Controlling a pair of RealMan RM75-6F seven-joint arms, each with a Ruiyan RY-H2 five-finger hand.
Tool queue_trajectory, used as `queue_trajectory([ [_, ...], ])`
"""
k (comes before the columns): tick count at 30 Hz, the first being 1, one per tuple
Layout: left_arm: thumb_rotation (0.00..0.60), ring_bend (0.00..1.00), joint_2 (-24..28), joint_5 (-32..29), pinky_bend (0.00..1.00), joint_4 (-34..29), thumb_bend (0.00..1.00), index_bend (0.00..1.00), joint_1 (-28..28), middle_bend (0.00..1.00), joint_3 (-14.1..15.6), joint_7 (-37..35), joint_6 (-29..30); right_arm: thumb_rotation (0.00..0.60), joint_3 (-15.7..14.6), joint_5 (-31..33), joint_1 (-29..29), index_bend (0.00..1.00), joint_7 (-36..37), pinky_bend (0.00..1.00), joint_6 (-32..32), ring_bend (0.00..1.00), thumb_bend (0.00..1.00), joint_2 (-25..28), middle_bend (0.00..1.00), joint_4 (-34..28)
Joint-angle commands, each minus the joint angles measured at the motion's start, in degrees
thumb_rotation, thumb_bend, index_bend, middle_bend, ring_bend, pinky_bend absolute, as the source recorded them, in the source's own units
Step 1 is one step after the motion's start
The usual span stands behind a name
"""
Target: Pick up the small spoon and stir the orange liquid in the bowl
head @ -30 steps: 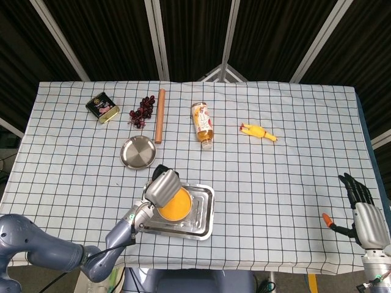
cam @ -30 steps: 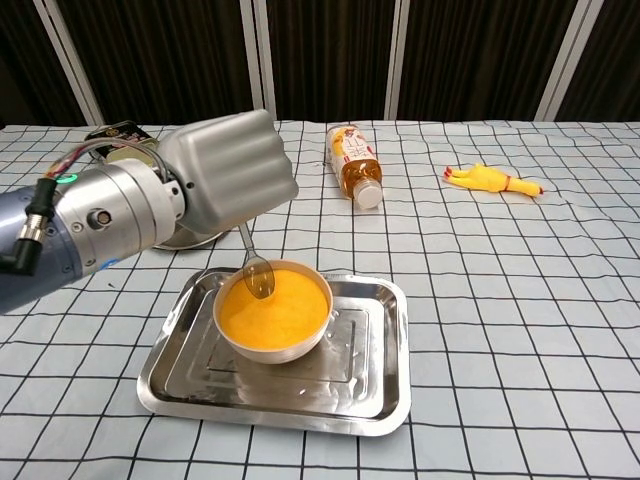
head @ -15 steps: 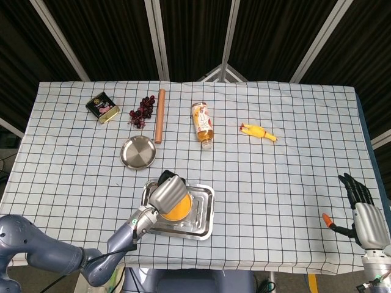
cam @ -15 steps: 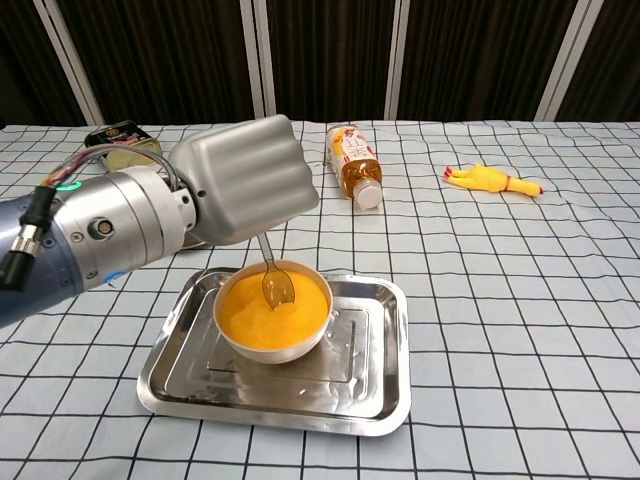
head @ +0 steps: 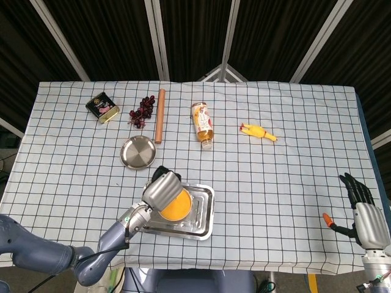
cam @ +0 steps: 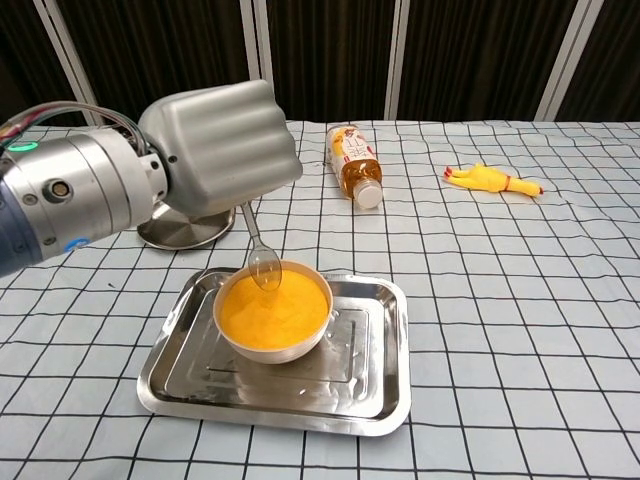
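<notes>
Left hand (cam: 220,150) closed around the small spoon (cam: 262,262), handle running down out of the fist, spoon bowl just at the far-left edge of the orange liquid (cam: 272,308). The bowl (cam: 250,345) sits in a steel tray (cam: 385,390) near the front of the counter (cam: 500,300).

Step in hand: stirring. To do it well, I judge: keep the tip dipped in the liquid, sweep small slow circles, stay off the rim so the bowl does not slide or slop into the tray.

Right hand (head: 360,210) idle at the near right edge, fingers spread, holding nothing.

Around: steel plate (head: 138,152) just beyond the tray on the left; rolling pin (head: 160,115), grapes (head: 142,110), tin (head: 102,107), lying bottle (cam: 354,165), rubber chicken (cam: 492,179) further off. None obstructs the stirring.
</notes>
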Motion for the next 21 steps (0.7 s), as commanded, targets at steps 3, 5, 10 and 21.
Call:
queue_trajectory([
  [3,0.600,0.98,0.1,-0.3,0.98,2.3,0.60,0.76,-0.4,1.00,-0.2,1.0,-1.3,0.600,0.0,0.0,0.0,0.00,0.0,0.00,0.0,0.00,0.32,0.0,0.00,0.0],
  [5,0.600,0.98,-0.3,-0.7,0.98,3.2,0.60,0.76,-0.4,1.00,-0.4,1.1,-1.9,0.600,0.0,0.1,0.0,0.00,0.1,0.00,0.0,0.00,0.32,0.0,0.00,0.0],
  [10,0.600,0.98,-1.8,-0.5,0.98,5.5,0.60,0.76,-0.8,1.00,-0.3,1.7,-3.4,0.600,0.1,0.1,0.0,0.00,0.5,0.00,-0.1,0.00,0.32,0.1,0.00,0.0],
  [21,0.600,0.98,-3.5,-0.6,0.98,7.3,0.60,0.76,-1.3,1.00,0.3,3.5,-5.6,0.600,0.0,-0.1,0.0,0.00,0.9,0.00,0.0,0.00,0.32,0.3,0.00,0.0],
])
